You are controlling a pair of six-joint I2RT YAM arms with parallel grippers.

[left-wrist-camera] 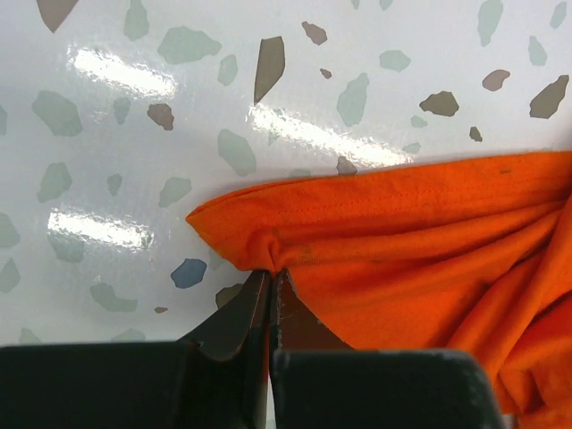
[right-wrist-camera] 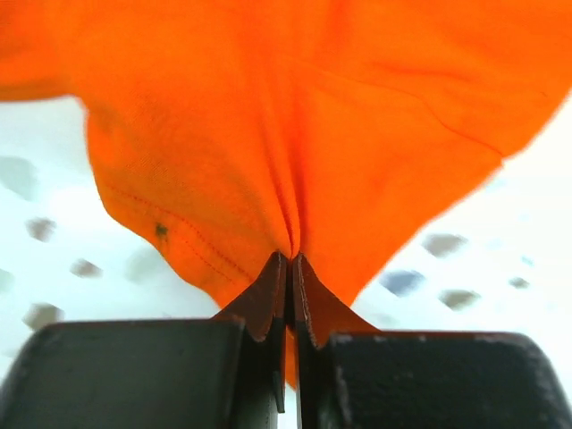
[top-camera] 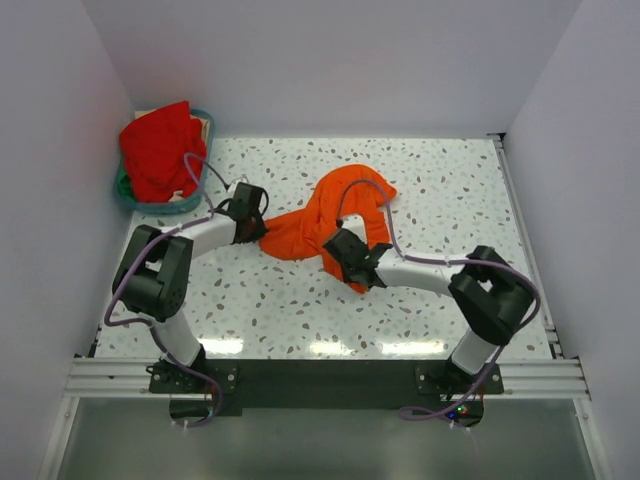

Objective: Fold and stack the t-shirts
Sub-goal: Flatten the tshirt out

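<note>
Spreading the orange t-shirt [top-camera: 340,205] looks to be the step in hand. It lies bunched in a twisted band on the table [top-camera: 300,310], not yet flat, and no fold has been made. Far to the left of the orange t-shirt, at the table's back corner, a green basket [top-camera: 150,208] holds a heap of red cloth [top-camera: 158,150], presumably the shirts waiting their turn. Nothing is stacked anywhere.

At the orange t-shirt's left end, the left pincer [left-wrist-camera: 271,286] is closed on a hemmed corner, low over the table. Its two tips are pressed together with a pinch of fabric between them. The cloth runs from there up and rightward into an arching hump. At the orange t-shirt's near right edge, the right pincer [right-wrist-camera: 291,266] is likewise clamped on a gathered fold. The fabric fans out from its tips with the table blurred behind, though this side is still low over the surface.

As a judgement, the next move calls for the two arms to draw apart, away from the orange t-shirt's middle, so the twist comes out and the body opens flat. Both grips sit near edges, but I cannot tell whether they hold matching corners. If they do not, one side needs a regrasp before any fold can be squared.
</note>
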